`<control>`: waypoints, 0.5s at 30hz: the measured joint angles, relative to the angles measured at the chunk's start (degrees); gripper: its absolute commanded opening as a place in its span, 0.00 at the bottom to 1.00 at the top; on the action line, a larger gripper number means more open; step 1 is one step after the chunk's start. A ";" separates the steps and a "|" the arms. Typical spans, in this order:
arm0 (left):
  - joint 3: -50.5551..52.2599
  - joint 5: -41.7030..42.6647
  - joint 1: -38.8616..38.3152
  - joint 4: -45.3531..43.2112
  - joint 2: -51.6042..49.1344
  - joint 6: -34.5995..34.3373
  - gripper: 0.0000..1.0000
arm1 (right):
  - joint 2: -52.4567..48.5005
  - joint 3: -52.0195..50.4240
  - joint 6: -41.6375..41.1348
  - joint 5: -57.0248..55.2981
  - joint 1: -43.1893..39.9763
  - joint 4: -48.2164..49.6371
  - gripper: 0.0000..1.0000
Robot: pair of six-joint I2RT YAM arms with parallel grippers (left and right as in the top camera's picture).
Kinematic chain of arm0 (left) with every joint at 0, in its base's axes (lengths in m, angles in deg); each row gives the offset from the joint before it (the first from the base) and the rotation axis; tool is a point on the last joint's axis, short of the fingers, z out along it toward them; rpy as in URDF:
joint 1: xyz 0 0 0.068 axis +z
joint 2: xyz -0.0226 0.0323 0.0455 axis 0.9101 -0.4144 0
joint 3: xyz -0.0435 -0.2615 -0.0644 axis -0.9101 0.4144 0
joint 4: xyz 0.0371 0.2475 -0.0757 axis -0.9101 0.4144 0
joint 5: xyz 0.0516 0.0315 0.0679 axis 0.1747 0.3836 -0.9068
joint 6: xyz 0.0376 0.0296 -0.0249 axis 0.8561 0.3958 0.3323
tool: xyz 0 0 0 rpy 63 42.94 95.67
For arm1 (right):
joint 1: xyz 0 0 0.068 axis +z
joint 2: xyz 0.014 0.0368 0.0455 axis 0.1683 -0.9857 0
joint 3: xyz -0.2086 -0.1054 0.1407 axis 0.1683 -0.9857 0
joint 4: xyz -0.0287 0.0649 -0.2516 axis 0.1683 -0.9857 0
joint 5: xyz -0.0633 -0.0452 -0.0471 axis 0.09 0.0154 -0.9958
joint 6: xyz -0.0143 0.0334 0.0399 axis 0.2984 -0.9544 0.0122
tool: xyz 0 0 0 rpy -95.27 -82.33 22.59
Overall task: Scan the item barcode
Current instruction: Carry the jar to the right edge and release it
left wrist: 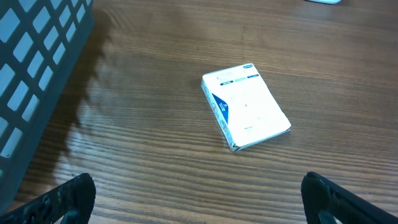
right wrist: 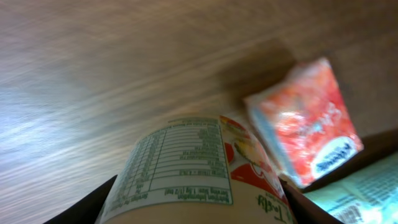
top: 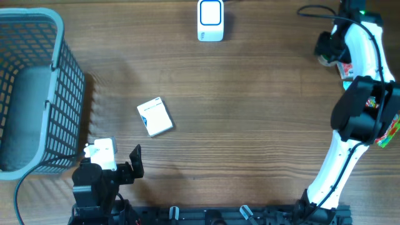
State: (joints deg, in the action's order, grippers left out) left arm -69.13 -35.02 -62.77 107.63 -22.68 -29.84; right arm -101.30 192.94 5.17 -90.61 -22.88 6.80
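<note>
My right gripper (right wrist: 198, 208) is shut on a cup (right wrist: 186, 171) with a green nutrition label and red print; a finger presses each side of it. In the overhead view this gripper (top: 326, 50) is at the far right of the table, well right of the white and blue scanner (top: 210, 20) at the back centre. A white and blue box (left wrist: 247, 106) lies flat on the wood ahead of my left gripper (left wrist: 199, 205), which is open and holds nothing. From above, that box (top: 154, 117) is left of centre and the left gripper (top: 119, 161) is near the front edge.
A grey mesh basket (top: 59, 94) stands at the left edge, close to the left arm. A red packet (right wrist: 305, 124) and a pale printed packet (right wrist: 360, 186) lie beside the held cup. More colourful packets (top: 387, 134) sit under the right arm.
</note>
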 measured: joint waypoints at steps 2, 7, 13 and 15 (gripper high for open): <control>0.00 0.02 0.00 0.00 0.00 -0.02 1.00 | -0.22 0.00 0.46 -0.02 -1.14 -0.04 0.63; 0.00 0.00 0.00 0.00 0.00 -0.02 1.00 | -0.24 -0.31 1.92 0.35 -3.17 -0.13 0.64; 0.00 0.00 0.00 0.00 0.00 0.00 1.00 | 0.15 -8.11 2.75 3.61 -5.55 4.63 0.67; 0.00 0.00 0.00 0.00 0.00 0.00 1.00 | 1.25 -10.51 3.02 3.65 -5.95 6.97 0.68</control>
State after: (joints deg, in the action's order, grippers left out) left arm -69.13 -35.02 -62.77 107.63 -22.68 -29.84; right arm -100.05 182.43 8.18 -86.96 -28.83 13.77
